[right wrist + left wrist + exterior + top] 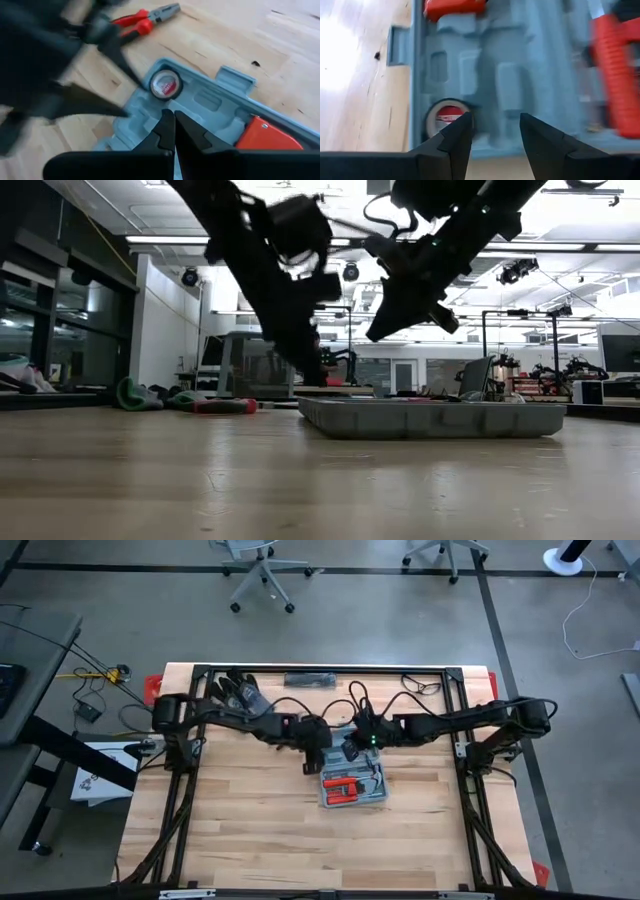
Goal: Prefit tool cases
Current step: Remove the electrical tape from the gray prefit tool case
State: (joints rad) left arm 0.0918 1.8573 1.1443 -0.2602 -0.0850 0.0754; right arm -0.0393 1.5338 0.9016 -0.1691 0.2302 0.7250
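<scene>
Roughly mid-table, left gripper (318, 752) hovers jaws apart and empty over the open tool case (355, 787) near the tape roll (447, 116); right gripper (352, 750), pinched shut on nothing, waits just beside it, so best descend slowly, centred over one recess.

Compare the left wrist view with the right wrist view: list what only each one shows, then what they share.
Only the left wrist view: the left gripper, open, close above the tray, and a long red-handled tool lying in the case.

Only the right wrist view: the right gripper, shut, red-handled pliers lying on the wooden table outside the case, and the left arm, blurred.

Both: the open blue-grey plastic tool case, the round tape roll with a red and white label in its recess, and an orange-red tool.
</scene>
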